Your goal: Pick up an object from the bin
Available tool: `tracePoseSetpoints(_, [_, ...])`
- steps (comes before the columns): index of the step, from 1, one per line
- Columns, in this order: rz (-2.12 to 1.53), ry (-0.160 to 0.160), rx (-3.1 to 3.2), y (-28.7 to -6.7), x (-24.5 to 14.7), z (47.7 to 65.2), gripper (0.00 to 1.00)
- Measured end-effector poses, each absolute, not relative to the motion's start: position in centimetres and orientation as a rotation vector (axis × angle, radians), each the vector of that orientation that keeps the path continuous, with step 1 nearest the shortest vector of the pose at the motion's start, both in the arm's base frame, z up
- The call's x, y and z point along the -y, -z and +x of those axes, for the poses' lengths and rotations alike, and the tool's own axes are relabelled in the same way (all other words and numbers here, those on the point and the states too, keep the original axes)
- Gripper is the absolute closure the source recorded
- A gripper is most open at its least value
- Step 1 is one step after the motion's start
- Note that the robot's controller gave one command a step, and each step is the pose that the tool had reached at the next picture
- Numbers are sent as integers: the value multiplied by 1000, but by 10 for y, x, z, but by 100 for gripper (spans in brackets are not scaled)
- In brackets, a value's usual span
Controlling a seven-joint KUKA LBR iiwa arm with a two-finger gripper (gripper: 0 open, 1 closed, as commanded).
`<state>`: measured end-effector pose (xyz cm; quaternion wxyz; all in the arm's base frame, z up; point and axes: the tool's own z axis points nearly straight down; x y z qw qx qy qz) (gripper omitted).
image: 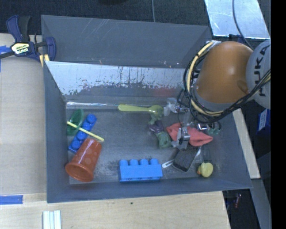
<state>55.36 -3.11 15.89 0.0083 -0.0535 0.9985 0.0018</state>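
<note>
i see the gripper (183, 133) low in the right part of the bin (55, 128), over a red flat thing (201, 135) that lies between a small green toy (162, 138) on its left and a black block (182, 161) nearer. i cannot tell if the claw is released or clenched.

The bin (55, 128) holds two blue studded pieces: one wide blue brick (140, 170) at the front and one narrower blue brick (82, 132) at the left. There is one orange cup (84, 160), one yellow stick (86, 131), one dark green piece (76, 116), one yellow-green spoon (140, 109), one red piece (195, 134), one black flat piece (182, 161) and one small yellow lump (205, 169). There are perhaps two green-and-purple bits (161, 136), too tangled to count surely.
</note>
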Motion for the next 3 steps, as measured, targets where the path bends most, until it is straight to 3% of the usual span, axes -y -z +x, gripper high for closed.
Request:
tracePoseSetpoints(1, [114, -7, -3121, -112, 75, 563, 0])
tracePoseSetpoints(2, [-75, -15, -3115, -73, 115, 563, 100])
tracePoseSetpoints(3, [-75, -15, -3115, -73, 115, 563, 100])
